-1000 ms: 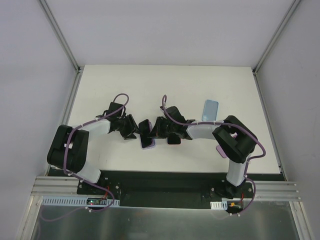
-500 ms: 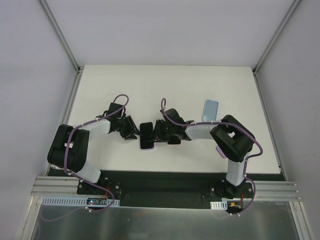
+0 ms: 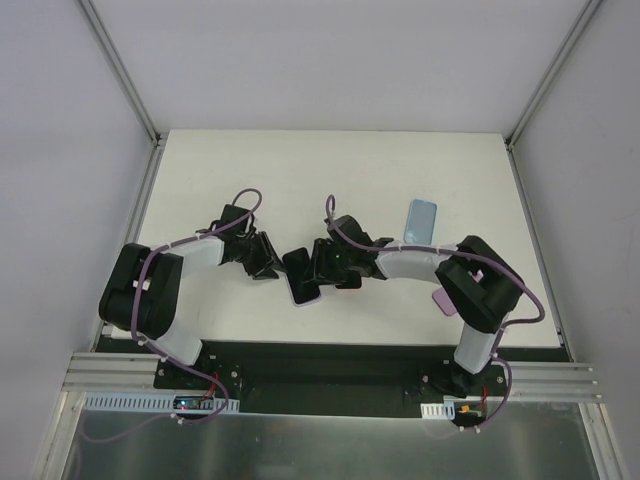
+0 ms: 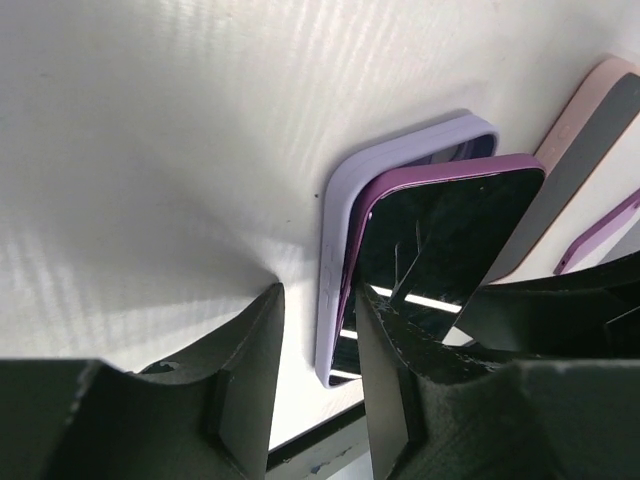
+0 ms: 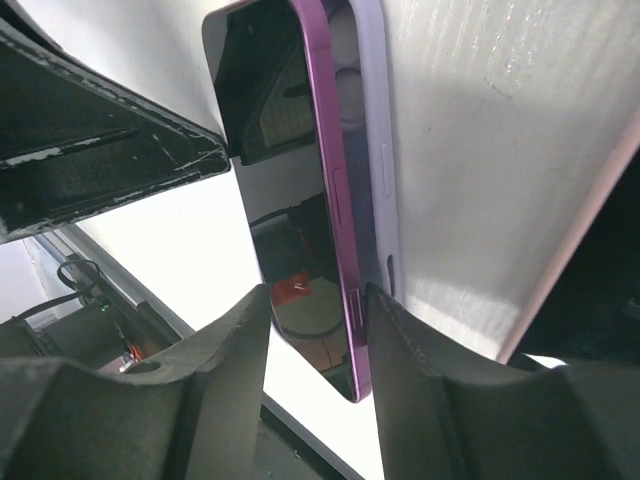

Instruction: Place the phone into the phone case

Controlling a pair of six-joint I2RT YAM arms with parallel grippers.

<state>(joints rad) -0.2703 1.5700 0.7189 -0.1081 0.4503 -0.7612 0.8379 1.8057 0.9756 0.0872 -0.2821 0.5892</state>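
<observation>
The phone (image 3: 298, 270), purple-rimmed with a black screen, lies tilted on the lavender phone case (image 3: 309, 297) at the table's middle, with one long side raised over the case's rim. The left wrist view shows the phone (image 4: 440, 240) overlapping the case (image 4: 400, 155). My left gripper (image 3: 270, 262) is open at their left side, with the case's edge between its fingertips (image 4: 250, 370). My right gripper (image 3: 322, 268) is open at their right side. In the right wrist view the phone's corner (image 5: 300, 250) lies between its fingers, beside the case (image 5: 375, 150).
A light blue case (image 3: 422, 218) lies at the back right. A pink case with a dark face (image 4: 590, 130) lies just right of the phone, under my right gripper. The table's front edge and black rail (image 3: 330, 355) are on the near side of the grippers.
The phone and case have turned and shifted slightly right and nearer. More of the lavender case now shows at the near end. Both grippers followed at its sides.
</observation>
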